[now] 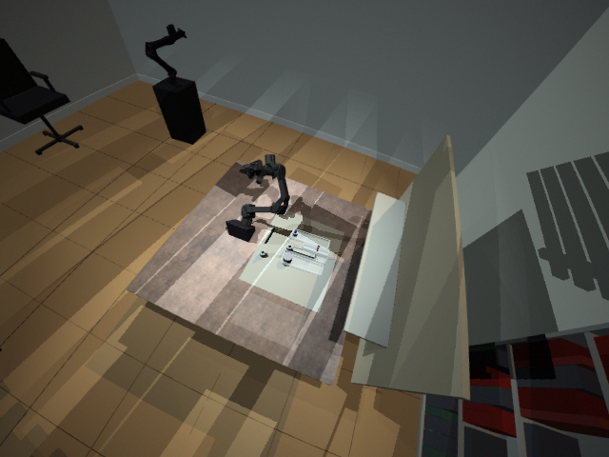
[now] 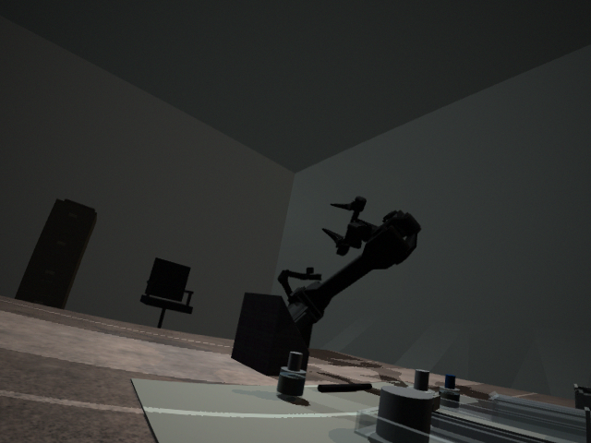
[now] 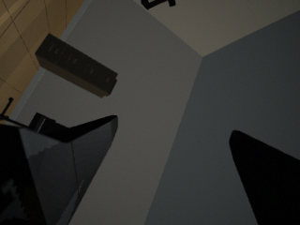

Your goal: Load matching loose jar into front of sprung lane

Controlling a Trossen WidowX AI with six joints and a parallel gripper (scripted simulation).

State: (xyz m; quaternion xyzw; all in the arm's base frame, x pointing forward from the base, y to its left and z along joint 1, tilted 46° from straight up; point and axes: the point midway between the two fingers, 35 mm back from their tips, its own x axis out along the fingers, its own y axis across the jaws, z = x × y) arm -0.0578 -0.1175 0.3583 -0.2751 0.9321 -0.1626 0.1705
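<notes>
Exterior view: tool [image 1: 244, 169] [image 2: 327, 217] [image 3: 172, 128] raised well above the bench [image 1: 186, 266] [image 2: 71, 353], fingers spread wide, nothing between them. In the wrist view, only walls, part of the floor and room furniture beyond the fingertips; no jar in sight.

Loose grey-capped jar [image 1: 263, 253] [image 2: 291, 382]: upright on the pale mat [image 1: 290, 289] [image 2: 190, 410], apart from the clear lane rack [image 1: 307, 269] [image 2: 365, 419]. Probable match: grey-capped jar [image 1: 288, 247] [image 2: 421, 379] at the rack front. Leave alone the blue-capped jar [image 1: 295, 232] [image 2: 449, 381] and the wide round tub [image 1: 286, 259] [image 2: 404, 412].

Step in hand, as judged: approach for pickup. Turn the tool toward the mat and descend with fingers astride the loose jar. Keep clear of the black bar [image 1: 269, 234] [image 2: 344, 388]. Center before closing; grip the body squarely, leaving room for release above the low front stop. Lift upright. Align with the lane, press the old jar back slowly and evenly, then lower onto the lane floor. Maintain back pressure until seated against the stop; open gently to avoid a pusher snap.

Brands, labels, writing: none legible.
</notes>
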